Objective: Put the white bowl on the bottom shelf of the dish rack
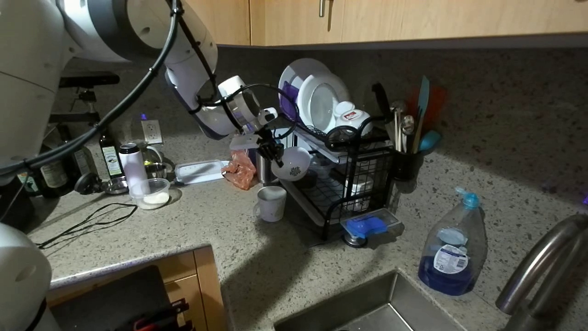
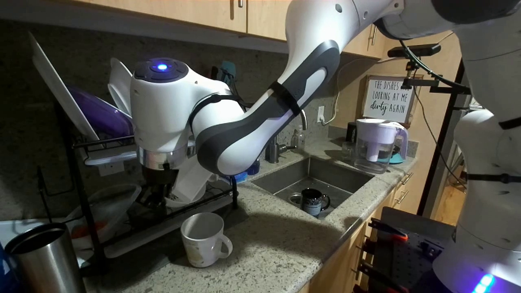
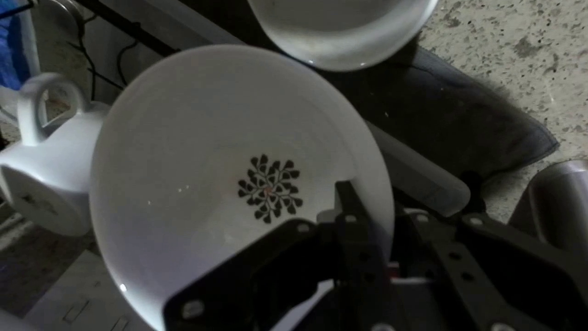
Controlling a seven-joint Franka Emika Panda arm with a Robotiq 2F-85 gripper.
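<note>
The white bowl (image 1: 294, 162) hangs tilted at the front opening of the dish rack (image 1: 350, 177), level with the space between its tiers. A dark flower print marks its inside in the wrist view (image 3: 206, 124). My gripper (image 1: 278, 157) is shut on the bowl's rim, one finger inside and one outside, as the wrist view shows (image 3: 367, 220). In an exterior view my wrist hides most of the bowl (image 2: 195, 196) and the gripper (image 2: 152, 199) is dark. The rack's bottom shelf (image 1: 317, 195) lies beyond and below the bowl. Whether the bowl touches the rack is unclear.
A white mug (image 1: 272, 203) stands on the counter before the rack, also in an exterior view (image 2: 202, 240). A white cup (image 3: 55, 170) sits on the bottom shelf. Plates (image 1: 321, 101) fill the top tier. A steel tumbler (image 2: 44, 260) and sink (image 2: 276, 183) are nearby.
</note>
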